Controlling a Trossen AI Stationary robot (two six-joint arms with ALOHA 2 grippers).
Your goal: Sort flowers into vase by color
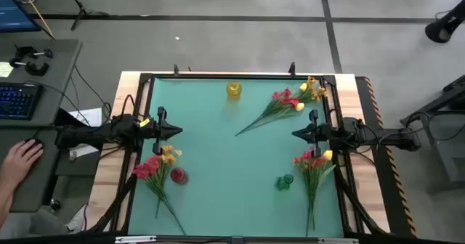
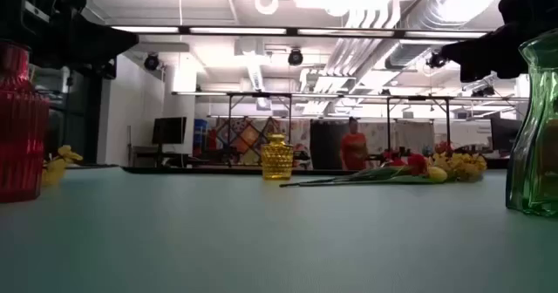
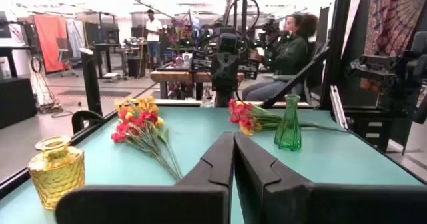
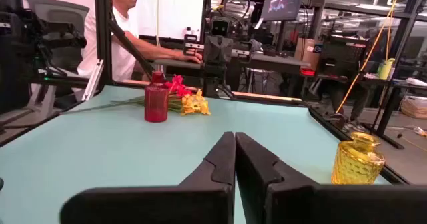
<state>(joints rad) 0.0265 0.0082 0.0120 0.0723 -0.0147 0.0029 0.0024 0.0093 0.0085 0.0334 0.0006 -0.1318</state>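
Observation:
Three bunches of flowers lie flat on the green mat: one at the far right (image 1: 287, 102), one at the near left (image 1: 156, 171), one at the near right (image 1: 314, 168). Each mixes red-pink, orange-yellow and yellow blossoms. A yellow vase (image 1: 233, 91) stands at the far middle, a red vase (image 1: 179, 176) beside the near-left bunch, and a green vase (image 1: 283, 181) beside the near-right bunch. My left gripper (image 1: 178, 130) hovers shut at the mat's left side. My right gripper (image 1: 296, 133) hovers shut at the right side. The two point at each other, with nothing between the fingers of either.
A black frame (image 1: 218, 77) runs around the mat. A person sits at a desk to the table's left, one hand (image 1: 22, 157) by a keyboard. The mat's middle (image 1: 232, 149) lies bare between the two grippers.

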